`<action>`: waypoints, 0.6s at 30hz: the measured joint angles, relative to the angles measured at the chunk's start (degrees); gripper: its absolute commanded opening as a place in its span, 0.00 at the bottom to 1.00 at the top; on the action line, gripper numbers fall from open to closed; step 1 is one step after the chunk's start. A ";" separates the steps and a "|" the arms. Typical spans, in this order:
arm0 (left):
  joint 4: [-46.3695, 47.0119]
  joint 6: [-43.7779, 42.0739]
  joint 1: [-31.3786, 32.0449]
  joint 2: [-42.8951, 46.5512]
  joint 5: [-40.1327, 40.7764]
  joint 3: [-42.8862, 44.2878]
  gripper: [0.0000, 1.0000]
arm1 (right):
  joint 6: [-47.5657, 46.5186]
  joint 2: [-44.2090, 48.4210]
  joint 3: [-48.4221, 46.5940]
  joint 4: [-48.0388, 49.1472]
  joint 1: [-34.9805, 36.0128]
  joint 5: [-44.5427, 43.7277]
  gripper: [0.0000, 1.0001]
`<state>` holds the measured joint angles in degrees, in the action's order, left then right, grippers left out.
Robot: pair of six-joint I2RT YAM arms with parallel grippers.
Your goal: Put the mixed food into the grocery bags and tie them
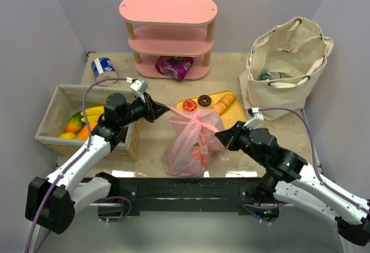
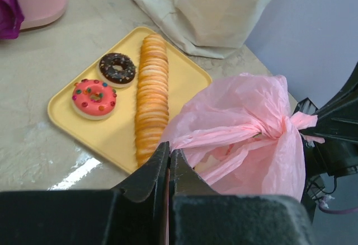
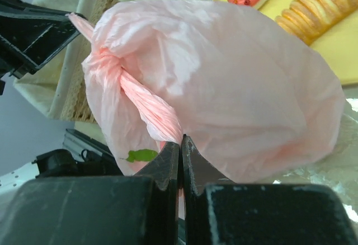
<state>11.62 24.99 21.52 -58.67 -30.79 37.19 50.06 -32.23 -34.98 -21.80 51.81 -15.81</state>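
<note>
Now | pink plastic bag (image 1: 189, 144): mid-desk (image 1: 149, 144), just near the yellow tray (image 1: 237, 110) | left pincer (image 2: 169, 158): pinching one twisted bag ear | right pincer (image 3: 180, 147): pinching the other ear | handling: thin, soft, slippery film, probably light; grip the twisted ears, not the body

Pink bag (image 1: 188, 146) thin crinkly translucent plastic, canvas bag (image 1: 280, 91) matt beige cloth, tray (image 2: 114, 136) smooth yellow plastic.
</note>
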 measured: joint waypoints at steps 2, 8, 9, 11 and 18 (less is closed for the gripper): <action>-0.98 0.59 -1.51 0.20 0.35 -0.02 0.00 | 0.85 0.07 0.00 -1.16 0.02 -1.31 0.00; -3.85 1.95 -5.05 0.81 1.25 -0.96 0.00 | 3.15 2.36 -0.59 -6.16 0.24 -5.07 0.00; -3.96 2.14 -5.31 1.05 1.25 -1.36 0.00 | 3.37 2.89 -0.81 -6.84 0.28 -5.64 0.00; -4.09 2.58 -5.62 1.64 1.20 -2.19 0.00 | 3.78 4.07 -1.18 -8.31 0.33 -6.38 0.00; -0.59 1.29 -6.32 4.81 -3.61 -3.78 0.00 | -0.61 6.86 -2.84 -10.40 0.33 -6.99 0.00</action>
<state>11.03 26.28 15.20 -53.87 -34.39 33.41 49.45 -25.36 -37.82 -32.21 52.14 -22.81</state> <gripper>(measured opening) 0.037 0.015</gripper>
